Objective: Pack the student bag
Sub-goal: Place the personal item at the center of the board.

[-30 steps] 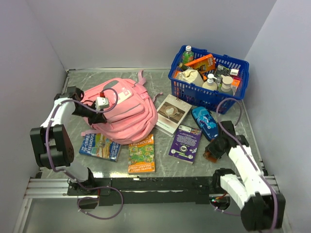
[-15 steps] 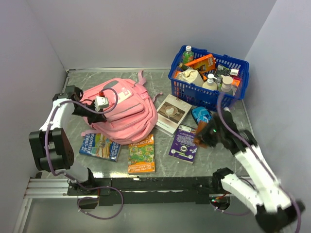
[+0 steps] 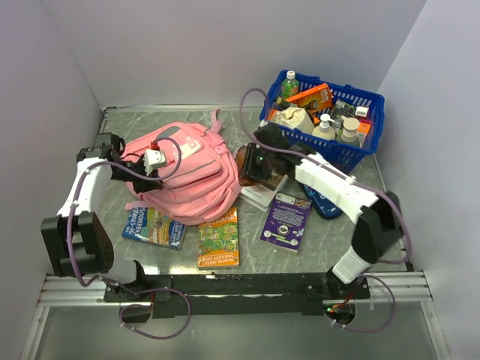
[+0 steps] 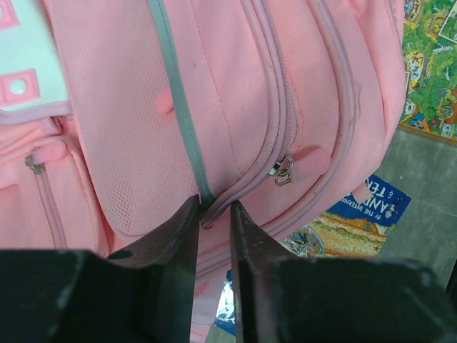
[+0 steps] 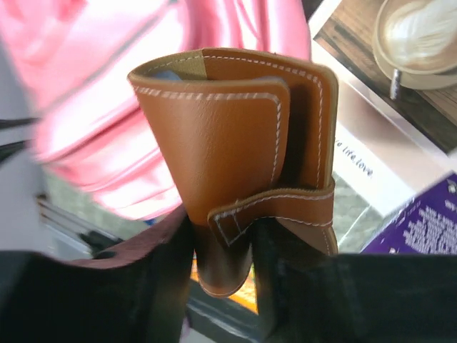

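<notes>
The pink student bag (image 3: pixel 196 178) lies flat at the left centre of the table. My left gripper (image 3: pixel 142 172) rests on its left side. In the left wrist view the left gripper (image 4: pixel 214 207) has its jaws a narrow gap apart, tips at the end of a zip seam of the bag (image 4: pixel 235 93); a zip pull (image 4: pixel 283 170) hangs just ahead. My right gripper (image 3: pixel 253 161) hovers by the bag's right edge, shut on a brown leather wallet (image 5: pixel 235 143) held upright in the right gripper (image 5: pixel 221 236), with the bag (image 5: pixel 107 107) behind it.
A blue basket (image 3: pixel 373 103) full of bottles and packets stands at the back right. A white book (image 3: pixel 262 191), a purple book (image 3: pixel 286 220) and a blue case (image 3: pixel 324 201) lie right of the bag. Two picture books (image 3: pixel 154 227) (image 3: pixel 219 236) lie in front of it.
The right arm swung from the near right across to the bag's right edge, carrying the brown wallet. The left jaws have parted a little on the bag.
</notes>
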`<state>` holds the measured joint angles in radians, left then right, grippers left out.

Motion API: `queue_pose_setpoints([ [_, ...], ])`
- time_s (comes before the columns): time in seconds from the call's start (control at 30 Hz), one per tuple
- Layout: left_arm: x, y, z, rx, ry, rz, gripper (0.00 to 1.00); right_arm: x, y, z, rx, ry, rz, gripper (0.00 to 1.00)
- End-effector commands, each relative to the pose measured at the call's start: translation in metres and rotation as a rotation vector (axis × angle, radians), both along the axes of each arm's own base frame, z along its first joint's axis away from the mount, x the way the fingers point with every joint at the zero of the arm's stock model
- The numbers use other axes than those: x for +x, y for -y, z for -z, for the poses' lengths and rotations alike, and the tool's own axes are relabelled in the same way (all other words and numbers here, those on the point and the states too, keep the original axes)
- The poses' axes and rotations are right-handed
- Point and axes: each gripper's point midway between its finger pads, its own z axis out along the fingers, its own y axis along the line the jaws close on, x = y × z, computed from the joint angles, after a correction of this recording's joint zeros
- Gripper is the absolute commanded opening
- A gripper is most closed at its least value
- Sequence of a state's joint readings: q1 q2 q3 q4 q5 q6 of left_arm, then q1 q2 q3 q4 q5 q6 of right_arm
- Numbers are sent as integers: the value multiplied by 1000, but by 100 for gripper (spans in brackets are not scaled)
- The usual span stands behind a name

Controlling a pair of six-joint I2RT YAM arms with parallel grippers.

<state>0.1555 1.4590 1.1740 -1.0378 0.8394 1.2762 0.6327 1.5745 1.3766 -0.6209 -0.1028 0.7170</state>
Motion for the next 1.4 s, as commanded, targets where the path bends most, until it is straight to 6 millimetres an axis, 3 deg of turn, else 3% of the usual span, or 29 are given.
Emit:
queue_pose_setpoints([
  [0.0,-10,14,-50,-91,61,1,30,15,-15,39,-63,-24,-104,50],
  [0.07,-9,18,-56,-102,63,10,36,19,-12,68,-129,-72,-111,54],
  [0.17,-6,19,-58,-64,58,13,36,24,-7,89,-201,-102,-110,63],
  [0.2,1,11,-56,-23,71,-14,36,26,-2,94,-229,-105,-94,65],
  [0.3,1,10,-53,-14,55,-23,36,25,9,97,-280,-116,-68,75],
  [0.47,2,45,-49,-61,33,31,38,15,26,80,-283,-110,-46,85],
  [0.5,-1,60,-47,-69,20,54,38,12,29,79,-280,-119,-39,85],
  [0.53,7,64,-44,-55,50,54,37,10,31,72,-261,-114,-34,86],
  [0.6,6,78,-35,-57,35,65,37,3,37,78,-266,-127,-28,86],
  [0.7,12,87,-25,-56,34,73,36,-2,52,80,-256,-140,4,87],
  [0.87,24,90,-9,-39,9,62,35,3,54,83,-154,-136,17,86],
  [1.13,36,98,7,33,44,25,33,32,35,76,95,-71,16,82],
  [1.37,39,87,16,102,37,-27,32,43,35,101,104,-103,29,80],
])
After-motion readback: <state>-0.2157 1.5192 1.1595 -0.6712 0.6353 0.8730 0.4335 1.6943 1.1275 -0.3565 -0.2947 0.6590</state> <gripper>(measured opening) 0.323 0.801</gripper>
